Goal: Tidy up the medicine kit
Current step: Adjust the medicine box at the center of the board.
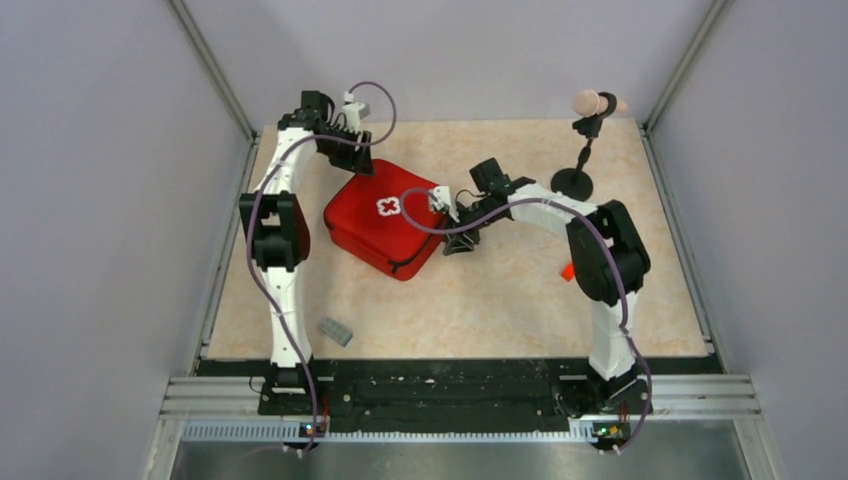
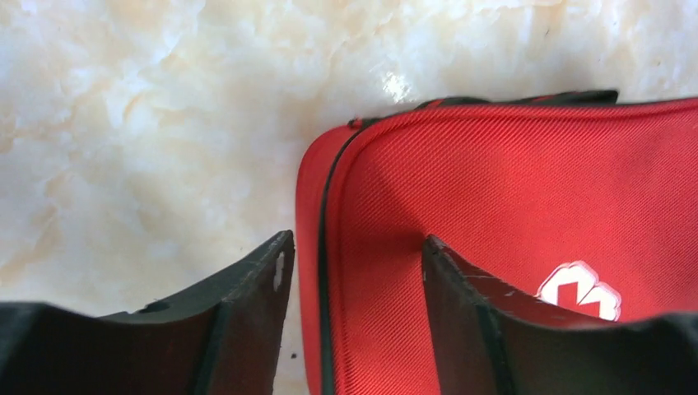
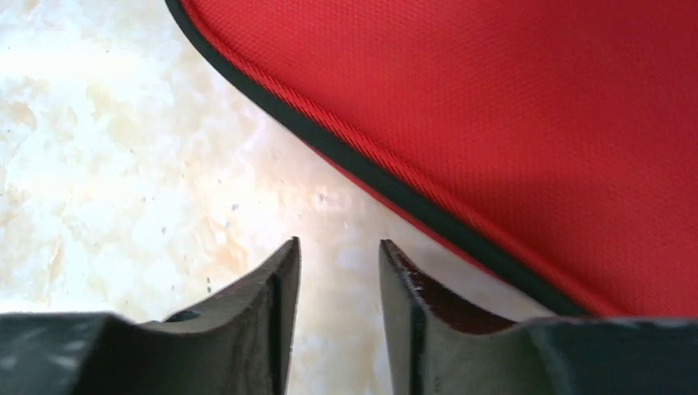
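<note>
The medicine kit (image 1: 385, 225) is a red zip pouch with a white cross (image 1: 388, 207). It lies shut on the table, turned at an angle. My left gripper (image 1: 358, 160) is at its far left corner. In the left wrist view the open left gripper (image 2: 355, 239) straddles the black-piped edge of the kit (image 2: 510, 189), one finger over the table and the other on the lid. My right gripper (image 1: 455, 240) is at the kit's right corner. In the right wrist view the right gripper (image 3: 338, 242) is open on bare table, with the kit (image 3: 510, 107) just beyond to the right.
A small grey block (image 1: 336, 331) lies near the front left. A small orange-red block (image 1: 567, 270) shows beside the right arm. A microphone on a stand (image 1: 590, 105) with a round base (image 1: 571, 182) is at the back right. Walls close in the table.
</note>
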